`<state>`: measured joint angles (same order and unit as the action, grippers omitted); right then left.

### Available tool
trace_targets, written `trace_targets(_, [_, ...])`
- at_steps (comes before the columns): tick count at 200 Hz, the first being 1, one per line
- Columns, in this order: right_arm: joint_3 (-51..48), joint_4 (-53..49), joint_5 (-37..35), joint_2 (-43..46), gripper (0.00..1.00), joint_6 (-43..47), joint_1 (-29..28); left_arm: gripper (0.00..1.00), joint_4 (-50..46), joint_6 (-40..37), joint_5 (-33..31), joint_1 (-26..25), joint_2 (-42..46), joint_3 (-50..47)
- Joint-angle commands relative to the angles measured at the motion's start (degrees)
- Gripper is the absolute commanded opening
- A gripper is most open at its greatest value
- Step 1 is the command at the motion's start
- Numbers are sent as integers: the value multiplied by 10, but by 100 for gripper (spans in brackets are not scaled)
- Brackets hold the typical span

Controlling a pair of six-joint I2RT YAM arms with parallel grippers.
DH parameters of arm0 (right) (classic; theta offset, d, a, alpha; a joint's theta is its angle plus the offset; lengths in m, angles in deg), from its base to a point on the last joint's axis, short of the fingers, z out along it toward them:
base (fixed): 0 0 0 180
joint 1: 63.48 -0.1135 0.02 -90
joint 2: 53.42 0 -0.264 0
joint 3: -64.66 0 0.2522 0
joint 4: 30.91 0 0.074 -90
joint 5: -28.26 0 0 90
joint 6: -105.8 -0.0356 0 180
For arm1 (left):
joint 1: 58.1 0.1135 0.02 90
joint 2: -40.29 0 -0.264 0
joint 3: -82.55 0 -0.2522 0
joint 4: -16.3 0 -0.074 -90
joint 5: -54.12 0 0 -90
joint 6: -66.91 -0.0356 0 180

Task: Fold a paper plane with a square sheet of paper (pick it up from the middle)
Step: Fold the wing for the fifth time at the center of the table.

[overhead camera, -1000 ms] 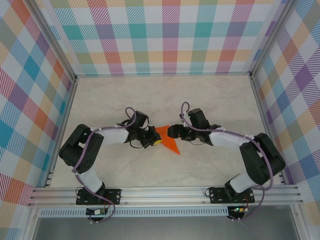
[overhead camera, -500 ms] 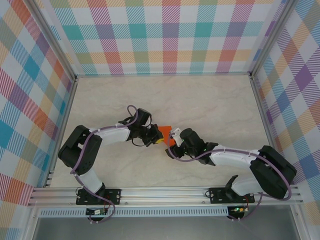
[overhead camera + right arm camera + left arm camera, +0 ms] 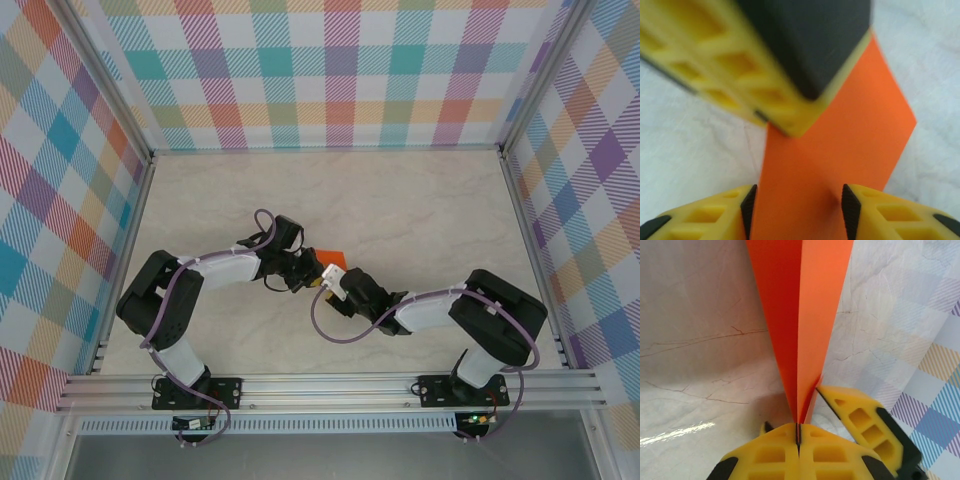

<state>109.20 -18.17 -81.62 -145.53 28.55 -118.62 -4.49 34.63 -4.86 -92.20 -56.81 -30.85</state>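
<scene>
The orange sheet of paper [image 3: 800,330] is folded into a narrow pointed shape with a centre ridge. My left gripper [image 3: 798,432] is shut on its narrow end. From above, a small orange corner of the paper [image 3: 331,262] shows between the two grippers at mid-table. My left gripper [image 3: 305,279] comes in from the left and my right gripper [image 3: 336,284] meets it from the right. In the right wrist view the paper [image 3: 840,135] runs flat between my right gripper's [image 3: 799,212] open jaws, whose black pads stand on either side of it. One right finger [image 3: 865,422] sits just right of the paper.
The pale marble-patterned table [image 3: 420,200] is walled by checked panels [image 3: 330,70] at the back and both sides. An aluminium rail [image 3: 330,385] runs along the near edge by the arm bases. My left gripper's body [image 3: 790,60] hangs close above the paper.
My right arm has swung in toward the near left and brought its gripper up against the left one, its jaws narrowing around the paper. The left gripper has stayed put, still gripping.
</scene>
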Motion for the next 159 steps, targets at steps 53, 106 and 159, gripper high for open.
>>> trace_targets(53, [-8,56,-8,-7,35,39,-7,0,-35,2,-14,-5,13,24])
trace_targets(106, [-9,52,-9,-12,17,25,-8,3,-46,0,-14,1,20,34])
trace_targets(159, [-11,44,27,-1,6,-44,-2,39,-105,-35,-24,77,55,58])
